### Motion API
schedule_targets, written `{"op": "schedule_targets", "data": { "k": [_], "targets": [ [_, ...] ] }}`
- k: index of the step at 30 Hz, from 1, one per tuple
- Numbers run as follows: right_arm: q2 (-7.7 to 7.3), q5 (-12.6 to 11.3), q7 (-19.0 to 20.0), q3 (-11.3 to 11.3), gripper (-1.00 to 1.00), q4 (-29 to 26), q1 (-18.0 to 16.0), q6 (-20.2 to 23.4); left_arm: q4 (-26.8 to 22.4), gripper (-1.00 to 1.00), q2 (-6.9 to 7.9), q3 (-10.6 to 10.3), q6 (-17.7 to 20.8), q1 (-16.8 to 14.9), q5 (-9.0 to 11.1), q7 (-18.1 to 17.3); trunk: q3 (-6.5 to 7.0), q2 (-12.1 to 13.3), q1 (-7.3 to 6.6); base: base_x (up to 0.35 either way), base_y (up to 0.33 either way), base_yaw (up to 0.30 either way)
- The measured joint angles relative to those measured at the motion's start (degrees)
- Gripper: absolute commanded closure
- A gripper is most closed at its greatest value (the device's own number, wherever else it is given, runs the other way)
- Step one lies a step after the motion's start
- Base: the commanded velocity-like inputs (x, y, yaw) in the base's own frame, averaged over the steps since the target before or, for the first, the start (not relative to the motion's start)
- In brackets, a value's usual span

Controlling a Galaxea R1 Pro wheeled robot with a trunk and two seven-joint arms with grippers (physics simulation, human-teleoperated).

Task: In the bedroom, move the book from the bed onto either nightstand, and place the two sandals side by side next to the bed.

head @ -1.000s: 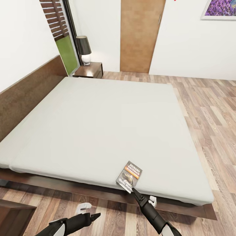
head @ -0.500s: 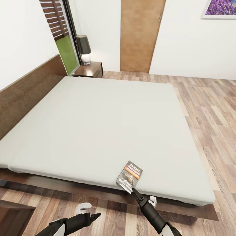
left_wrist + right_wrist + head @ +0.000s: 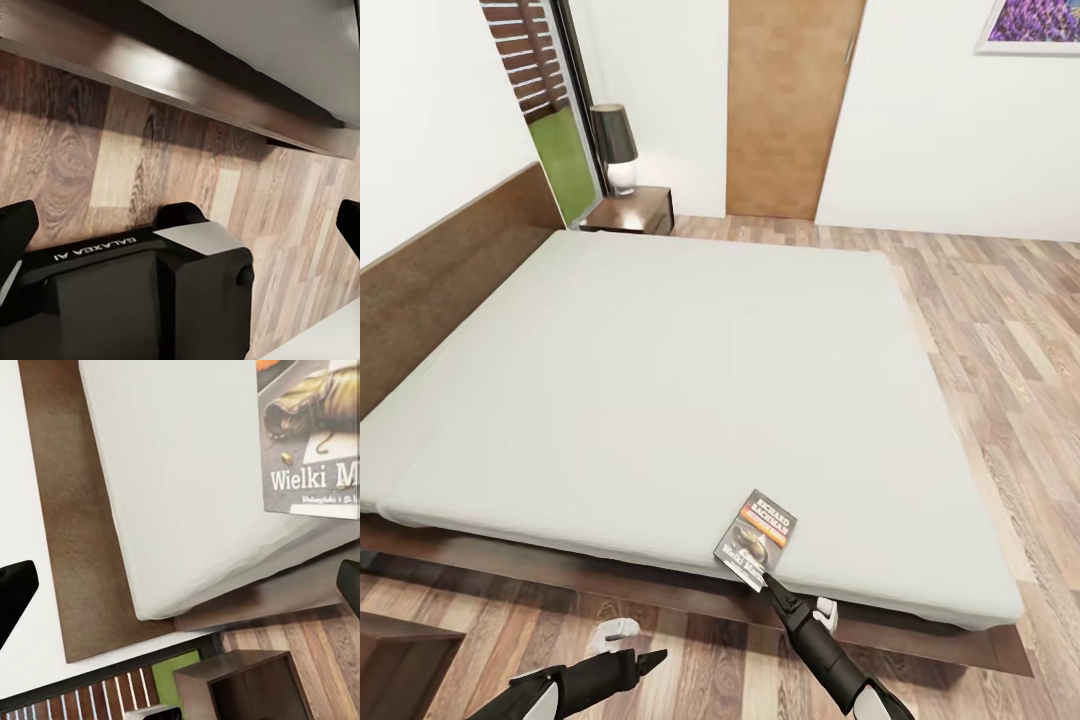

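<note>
bed takes most of the head view: pale mattress on a dark platform, headboard along the left. far nightstand sits at the far-left corner by the headboard, lamp on top, so there's little free area there. corner of another dark cabinet at near left, by the near edge of the bed; can't tell if it's the second nightstand.

book lies flat, cover up, at the near edge of the mattress, right of centre, its near corner at the lip. Likely the easiest edge to pinch.

right gripper is extended at that corner, tip touching or just short of it. In the right wrist view its fingertips sit wide apart at the frame edges, nothing between them, book cover ahead. Pre-grasp, I'd say.

left gripper hangs low over the floor, fingers spread, empty, parked clear.

Small white pieces beside both grippers are parts of my own arms.
</note>
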Motion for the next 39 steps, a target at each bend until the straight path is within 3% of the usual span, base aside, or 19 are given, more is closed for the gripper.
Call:
{"op": "schedule_targets", "data": {
  "k": [39],
  "targets": [
    [-0.06,-0.09,0.0,0.0,-1.0,0.0,0.0,0.35,0.0,-1.0,0.0,0.0,0.0,0.0,0.0,-0.01,-7.01,-15.65,8.57,0.0,0.0,0.0]
  ]
}}
